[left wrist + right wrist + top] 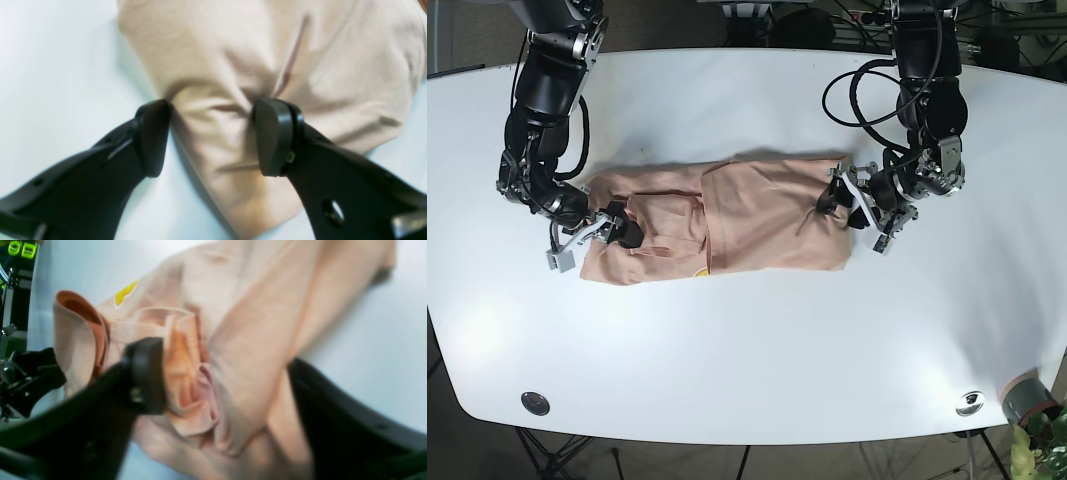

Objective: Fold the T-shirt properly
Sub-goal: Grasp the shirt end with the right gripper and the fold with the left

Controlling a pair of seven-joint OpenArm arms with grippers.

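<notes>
A peach T-shirt [727,215] lies folded into a long band across the white table [747,380]. My left gripper [839,205] stands at the shirt's right end. In the left wrist view [213,136] its jaws are apart and straddle a puckered corner of the cloth [217,133], with both pads touching it. My right gripper [619,233] stands at the collar end. In the right wrist view [223,383] its jaws are wide apart around the bunched collar [186,373], and cloth drapes over the right finger. A yellow print [125,293] shows near the collar.
A grey cup [1025,398] and a plant stand at the table's front right corner. Two round metal fittings [535,402] [970,402] sit near the front edge. Black cables [867,100] hang from the left arm. Dark equipment [20,380] shows past the table edge.
</notes>
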